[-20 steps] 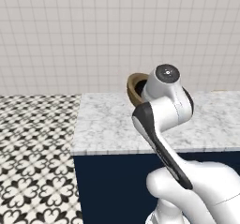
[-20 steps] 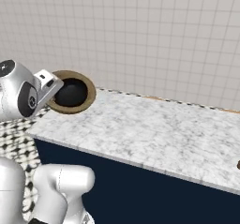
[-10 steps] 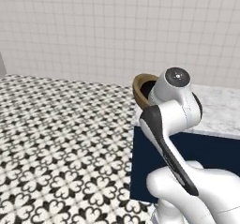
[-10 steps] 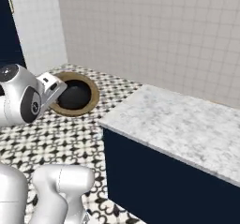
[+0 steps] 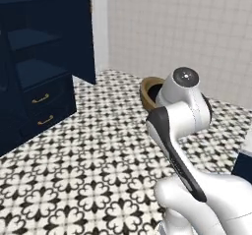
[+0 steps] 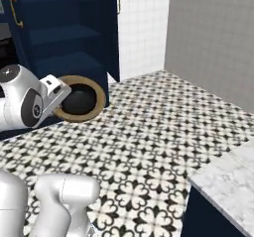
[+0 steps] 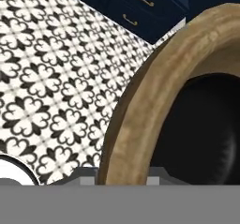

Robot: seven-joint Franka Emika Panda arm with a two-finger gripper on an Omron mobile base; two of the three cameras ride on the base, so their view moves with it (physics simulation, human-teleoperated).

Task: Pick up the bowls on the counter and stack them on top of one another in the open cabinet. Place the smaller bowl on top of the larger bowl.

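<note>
End effector [image 7: 123, 180] clamped on tan bowl [image 7: 140, 110] rim; black bowl [image 7: 206, 134] nested inside

The wide tan bowl [image 6: 82, 102] hangs upright above the patterned floor, off the counter [image 6: 229, 179]. The small glossy black bowl [image 6: 78, 100] sits nested inside it. The open navy cabinet [image 5: 39, 57] stands at ten o'clock.

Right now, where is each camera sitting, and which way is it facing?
Left base view: behind the arm's left, facing the open cabinet; white arm lower right.
Right base view: behind its right, facing cabinet shelves, counter lower right; arm lower left.
Hand view: along the gripper, close on the larger bowl rim.
All share that bowl and the patterned floor.
</note>
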